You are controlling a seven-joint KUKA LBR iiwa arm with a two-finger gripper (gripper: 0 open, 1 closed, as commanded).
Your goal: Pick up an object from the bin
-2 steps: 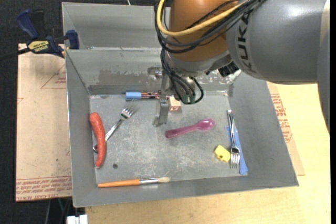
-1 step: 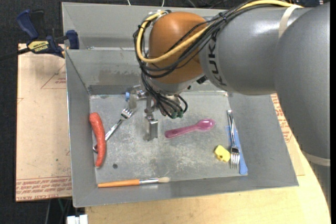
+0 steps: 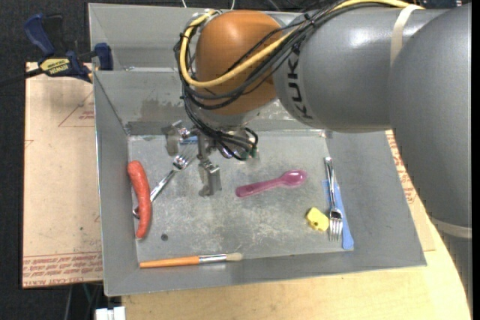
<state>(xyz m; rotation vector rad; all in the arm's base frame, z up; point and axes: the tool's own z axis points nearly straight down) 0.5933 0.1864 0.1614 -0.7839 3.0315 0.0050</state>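
Gripper: low over the floor of the bin, left of the middle, hanging from the arm's orange cover
Jaws: seem to stand apart, nothing visible between them
Nearest thing: thin metal utensil, lying slantwise, its upper end just beside the left finger
Step in hand: by the look of it, settling on something to grasp; nothing is held yet
Doing it well: the gripper should centre on the utensil's narrow shaft, straddle it crosswise, press down to the floor and close only then, since flat metal is likely to slip out of a shallow pinch
Watch for: orange-red sausage-shaped toy touching or crossing the utensil's lower end; it may drag along
Bin contents, middle: pink spoon just right of the gripper
Bin contents, right: metal fork on a blue strip, small yellow piece beside it
Bin contents, front: orange-handled paintbrush along the near wall
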